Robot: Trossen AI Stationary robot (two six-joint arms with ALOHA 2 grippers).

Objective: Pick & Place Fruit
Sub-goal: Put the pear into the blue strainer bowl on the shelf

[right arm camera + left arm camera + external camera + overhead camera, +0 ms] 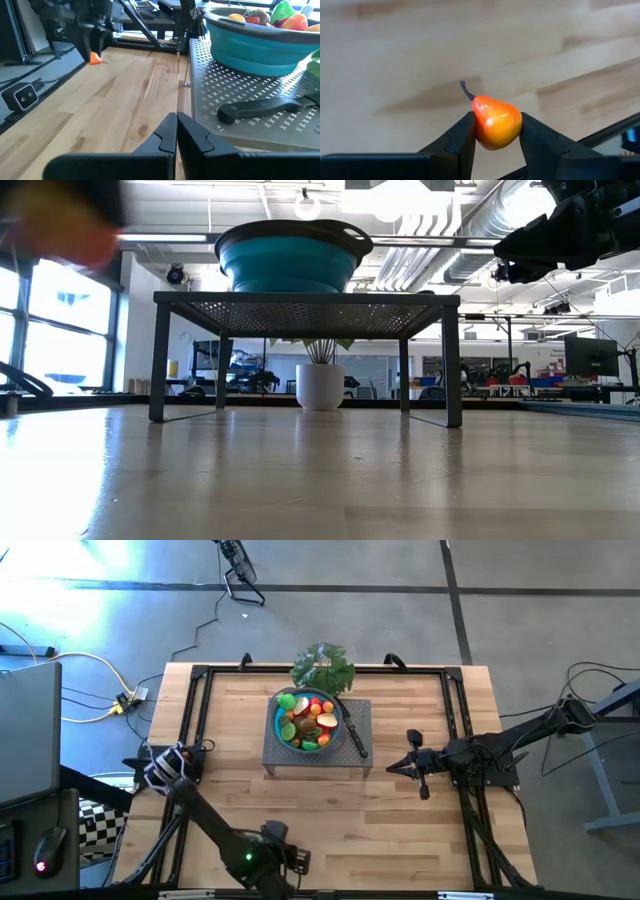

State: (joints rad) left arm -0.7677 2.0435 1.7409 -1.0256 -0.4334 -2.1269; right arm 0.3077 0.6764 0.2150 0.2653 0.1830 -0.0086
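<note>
Near the desk's front edge, the left end effector (496,137) is clamped on a small toy pear (496,122), held clear above the bare wood. The pear looks like hollow glossy plastic: probably very light and stiff, unlikely to bruise or deform, but smooth and rounded enough to squirt out of a pinch. The fingers (462,140) sit across its widest belly, one on each flank, which seems the safest hold; gripping nearer the narrow neck or the thin dark stem would likely let it slide. It is orange shading to red towards the stem, with a bright highlight on its skin, and its stem points away from the wrist.

Toward the middle of the desk's far edge, the blue bowl (340,735) stands on a perforated metal stand (362,712), piled with more fruit (305,722) in red, yellow, green and orange. A black-handled knife (265,107) lies on the stand just beside the bowl.

Farther right, the right end effector (392,768) hangs with its fingers pressed together, empty, near the stand's right side.
</note>
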